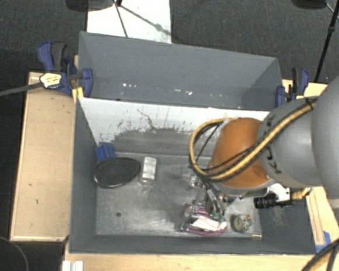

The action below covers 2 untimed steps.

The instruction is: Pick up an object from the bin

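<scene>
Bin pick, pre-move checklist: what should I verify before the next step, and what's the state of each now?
1. Gripper over a candidate: gripper is low at the bin's front right, just above the purple-and-white thing. ok
2. Grasp on it: contact is hidden under the wrist. cannot tell
3. Neighbour clearance: small round grey thing lies close on the camera's right and may get nudged. not ok
4. Other things out of the way: dark oval disc, blue piece and small clear bottle lie far to the camera's left. ok
5. Margin to the front wall: the candidate lies near it. cannot tell
</scene>
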Motion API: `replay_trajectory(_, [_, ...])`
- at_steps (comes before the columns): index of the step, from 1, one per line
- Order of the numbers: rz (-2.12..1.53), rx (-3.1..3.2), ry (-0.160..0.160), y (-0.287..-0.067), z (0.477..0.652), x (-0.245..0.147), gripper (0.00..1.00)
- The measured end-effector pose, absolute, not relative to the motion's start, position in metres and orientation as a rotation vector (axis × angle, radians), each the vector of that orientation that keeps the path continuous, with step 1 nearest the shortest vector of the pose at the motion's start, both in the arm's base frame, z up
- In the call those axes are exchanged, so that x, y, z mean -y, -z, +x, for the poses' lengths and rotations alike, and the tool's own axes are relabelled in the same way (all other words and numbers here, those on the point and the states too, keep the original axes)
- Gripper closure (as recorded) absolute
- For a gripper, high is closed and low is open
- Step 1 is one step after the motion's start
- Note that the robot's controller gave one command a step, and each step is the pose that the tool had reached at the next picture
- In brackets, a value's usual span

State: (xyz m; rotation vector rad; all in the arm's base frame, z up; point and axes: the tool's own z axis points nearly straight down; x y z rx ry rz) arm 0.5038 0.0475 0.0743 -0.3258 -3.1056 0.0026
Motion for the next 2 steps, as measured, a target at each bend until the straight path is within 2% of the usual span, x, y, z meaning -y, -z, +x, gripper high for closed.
replay_trajectory(2, [-0.324,3.129,0.003,-0.146,0.505,-0.048,1.0])
